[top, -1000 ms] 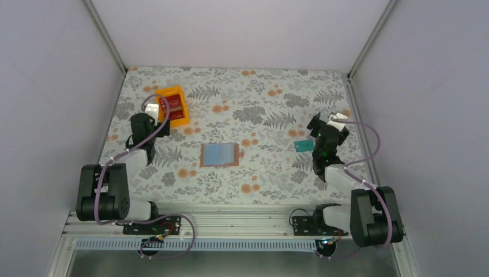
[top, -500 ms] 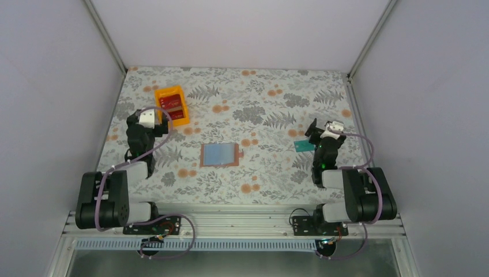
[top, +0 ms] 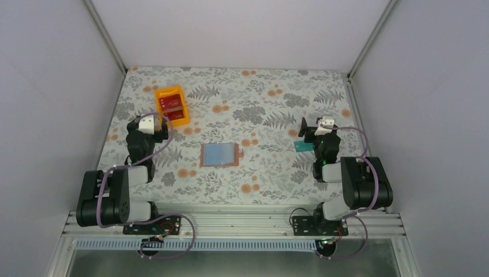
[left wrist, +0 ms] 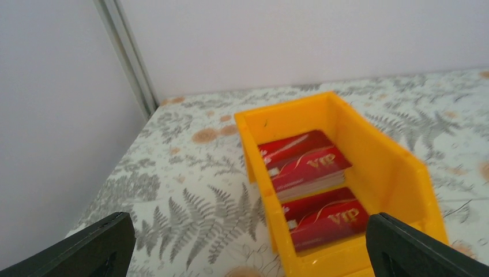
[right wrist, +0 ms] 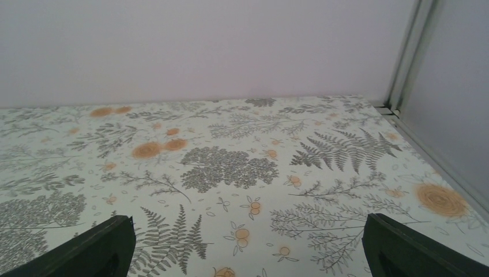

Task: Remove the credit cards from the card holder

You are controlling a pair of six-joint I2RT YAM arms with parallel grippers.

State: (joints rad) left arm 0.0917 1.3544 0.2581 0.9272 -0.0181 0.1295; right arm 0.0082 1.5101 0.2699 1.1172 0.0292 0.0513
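Observation:
The card holder point(top: 219, 154) lies open and flat at the table's middle, tan-brown with its light blue lining up. Red credit cards point(top: 172, 105) lie in stacks in the orange tray point(top: 183, 115); in the left wrist view the cards point(left wrist: 307, 166) show inside the tray point(left wrist: 398, 173). One teal-green card point(top: 301, 146) lies on the table just left of my right arm. My left gripper point(top: 154, 128) is open and empty, near and left of the tray point(left wrist: 254, 257). My right gripper point(top: 316, 131) is open and empty over bare patterned table point(right wrist: 248, 257).
The table has a floral cloth point(top: 259, 109) and is closed in by pale walls at the back and sides, with metal corner posts point(top: 363, 43). The left wall point(left wrist: 52, 144) stands close to my left gripper.
Both arms have shifted a little. My left gripper stayed near the orange tray. My right gripper moved sideways beside the teal card. Cards and card holder have not moved.

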